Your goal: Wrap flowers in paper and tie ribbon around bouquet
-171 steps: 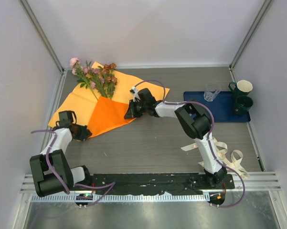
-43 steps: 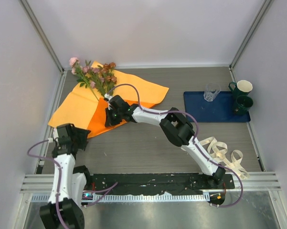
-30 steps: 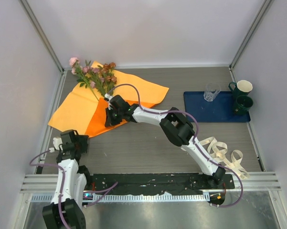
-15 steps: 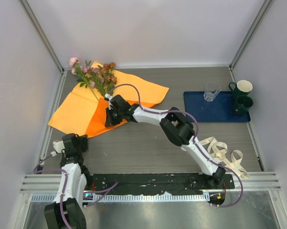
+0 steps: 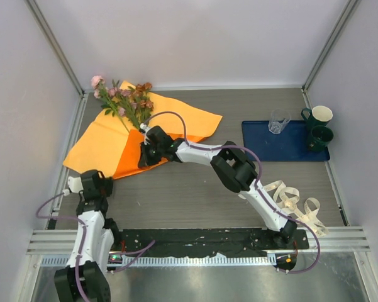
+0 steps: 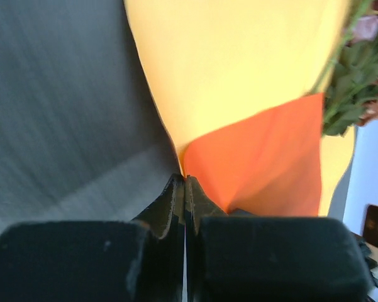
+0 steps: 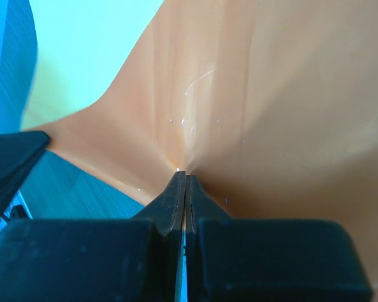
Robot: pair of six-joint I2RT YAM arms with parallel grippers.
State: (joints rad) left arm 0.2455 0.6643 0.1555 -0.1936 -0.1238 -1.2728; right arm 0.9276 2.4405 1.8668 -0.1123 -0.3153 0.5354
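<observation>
The left gripper (image 6: 184,181) drew back, then its jaws closed on the lower corner of the paper (image 5: 100,141) — the right gripper (image 7: 186,177) regripped the fold further left.

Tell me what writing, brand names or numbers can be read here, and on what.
None readable anywhere.
The ribbon is too small in view to tell whether it bears print.
The paper and the blue tray show no lettering.

My left arm (image 5: 88,220) stands lower left, left gripper (image 5: 91,184) pinched closed; my right arm (image 5: 239,170) stretches centre-left, right gripper (image 5: 148,154) clamped tight.
</observation>
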